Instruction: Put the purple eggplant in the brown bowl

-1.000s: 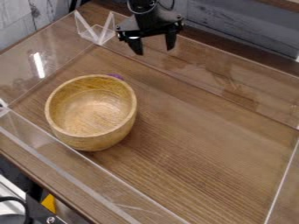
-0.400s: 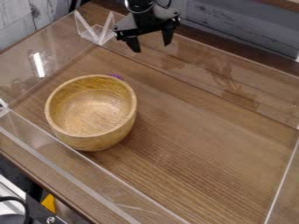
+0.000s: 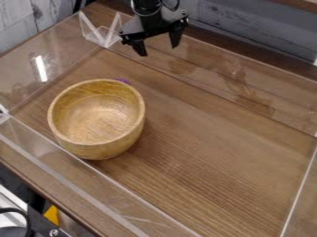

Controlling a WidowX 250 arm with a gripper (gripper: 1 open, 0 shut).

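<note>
The end effector [image 3: 158, 46] has turned slightly since the earlier frame; its fingers stand apart, well away from the purple eggplant [image 3: 125, 81]; that sliver lies beside the brown wooden bowl [image 3: 74, 141], outside it; grasping, carrying and releasing apparently all remain.

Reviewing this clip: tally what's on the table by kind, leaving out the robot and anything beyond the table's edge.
Brown bowl: 1
Clear plastic stand: 1
Purple item, mostly hidden behind the bowl, presumably the eggplant: 1
Total: 3
</note>
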